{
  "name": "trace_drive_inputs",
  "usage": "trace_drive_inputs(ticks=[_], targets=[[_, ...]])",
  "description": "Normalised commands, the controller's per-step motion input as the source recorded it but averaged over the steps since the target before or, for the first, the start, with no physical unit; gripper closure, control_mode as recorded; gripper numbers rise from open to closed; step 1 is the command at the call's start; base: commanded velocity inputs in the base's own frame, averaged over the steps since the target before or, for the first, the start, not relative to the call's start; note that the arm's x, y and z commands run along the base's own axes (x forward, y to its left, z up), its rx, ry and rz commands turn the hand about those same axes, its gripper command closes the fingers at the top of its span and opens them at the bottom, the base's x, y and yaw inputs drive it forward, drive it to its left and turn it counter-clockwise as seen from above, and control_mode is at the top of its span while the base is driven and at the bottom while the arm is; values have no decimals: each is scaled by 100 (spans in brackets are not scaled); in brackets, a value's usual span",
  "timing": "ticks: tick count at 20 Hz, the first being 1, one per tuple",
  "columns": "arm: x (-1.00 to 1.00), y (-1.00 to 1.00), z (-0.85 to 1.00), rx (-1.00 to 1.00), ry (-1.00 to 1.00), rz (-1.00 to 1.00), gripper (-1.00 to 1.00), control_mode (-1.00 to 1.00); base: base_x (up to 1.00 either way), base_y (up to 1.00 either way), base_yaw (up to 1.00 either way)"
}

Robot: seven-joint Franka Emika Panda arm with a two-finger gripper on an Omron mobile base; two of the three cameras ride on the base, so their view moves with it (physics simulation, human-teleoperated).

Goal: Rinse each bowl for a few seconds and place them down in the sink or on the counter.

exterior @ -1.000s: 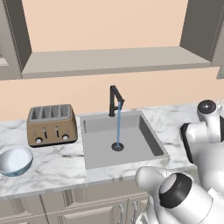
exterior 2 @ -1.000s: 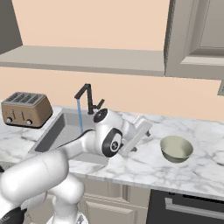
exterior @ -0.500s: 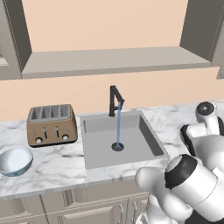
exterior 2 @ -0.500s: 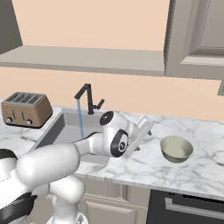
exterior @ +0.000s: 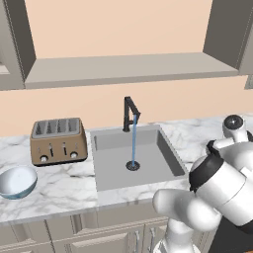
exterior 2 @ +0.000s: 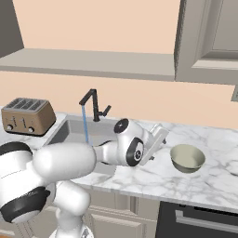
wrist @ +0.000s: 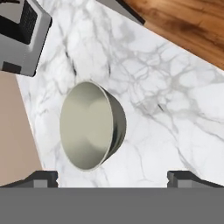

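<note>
The dull olive-beige bowl (exterior 2: 187,158) stands upright on the white marble counter (exterior 2: 218,179), right of the sink (exterior 2: 69,132). My gripper (exterior 2: 160,138) hovers just left of it, clear of the rim. In the hand view the bowl (wrist: 89,127) lies ahead of the gripper (wrist: 113,180), whose two dark fingertips (wrist: 41,177) stand wide apart and open with nothing between them. The glossy light blue bowl (exterior: 17,182) rests on the counter (exterior: 64,190) far left of the sink (exterior: 148,160). Water (exterior: 133,143) runs from the black faucet (exterior: 130,112) onto the drain.
A brown toaster (exterior: 57,141) sits between the blue bowl and the sink. A grey appliance (wrist: 22,35) stands beyond the olive bowl. The counter's front edge runs over wooden floor (wrist: 188,22). A dark oven front (exterior 2: 200,221) sits below.
The hand has edged a little toward the olive bowl while the arm's big links swung and rose. Bowls have not moved and water keeps running.
</note>
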Motion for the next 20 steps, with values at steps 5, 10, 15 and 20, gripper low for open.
trace_drive_inputs(ticks=[5,10,15,20], targets=[[14,0,-12,0,0,-4,-100,-100,0,0,0],[14,-1,-14,0,3,-4,-100,-100,0,0,0],[11,-7,-19,0,6,-5,-100,-100,0,0,0],[11,-10,-22,0,5,-3,-100,-100,0,0,0]])
